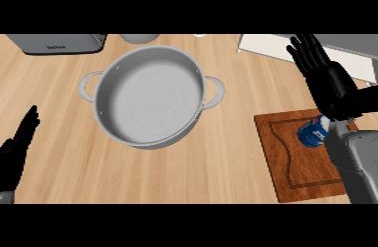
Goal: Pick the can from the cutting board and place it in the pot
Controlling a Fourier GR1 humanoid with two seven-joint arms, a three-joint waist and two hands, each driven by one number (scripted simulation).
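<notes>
Wood-grain table (pixel 221 171) fills the view, and the biggest thing on it is a grey pot (pixel 151 96) with two side handles, left of centre and toward the far side; its bowl holds nothing that can be seen. To the right and nearer lies a brown cutting board (pixel 288 161) with a groove running round its edge. A grey appliance (pixel 59 43) sits at the far left corner, with a pale flat slab (pixel 266 45) at the far right. The right robot hand (pixel 325 76) hangs above the far end of the board, fingers straight and spread, grasping nothing. The left robot hand (pixel 18 146) rests open at the near left edge, fingers up. Smallest is the can (pixel 313 133), blue and white, on the board's far right part, partly hidden by the right forearm; whether it stands or lies on its side I cannot tell. It looks light, stiff and smooth, so likely a little slippery; wrapping the fingers round its curved side at mid-height seems the safest hold. It is well apart from the pot.
</notes>
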